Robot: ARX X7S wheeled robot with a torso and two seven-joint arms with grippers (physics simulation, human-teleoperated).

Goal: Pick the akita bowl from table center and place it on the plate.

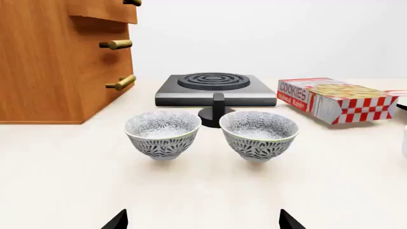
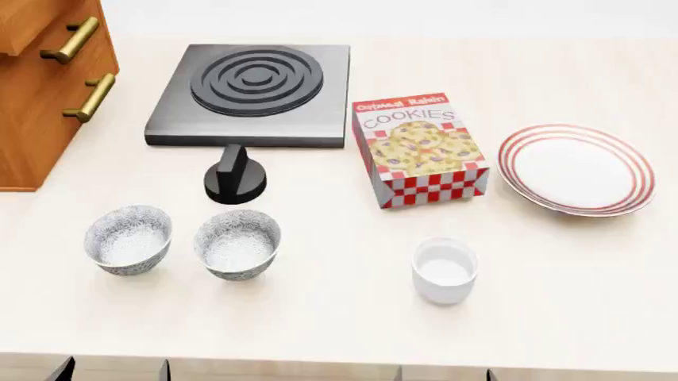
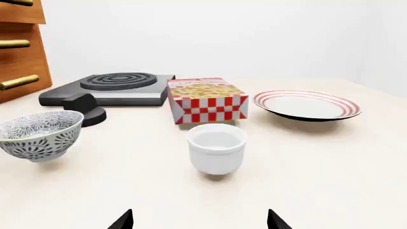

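Observation:
Two alike grey-speckled bowls stand side by side on the cream table. The akita bowl nearer the table's center is the right one, also seen in the left wrist view and the right wrist view. Its twin stands to its left. The plate, white with red rings, lies at the far right and holds nothing. My left gripper is open, short of both bowls. Just as open, my right gripper hovers before a white cup, holding nothing.
A plain white cup stands between the bowls and the plate. A cookies box, a black hotplate with its knob, and a wooden drawer cabinet line the back and left.

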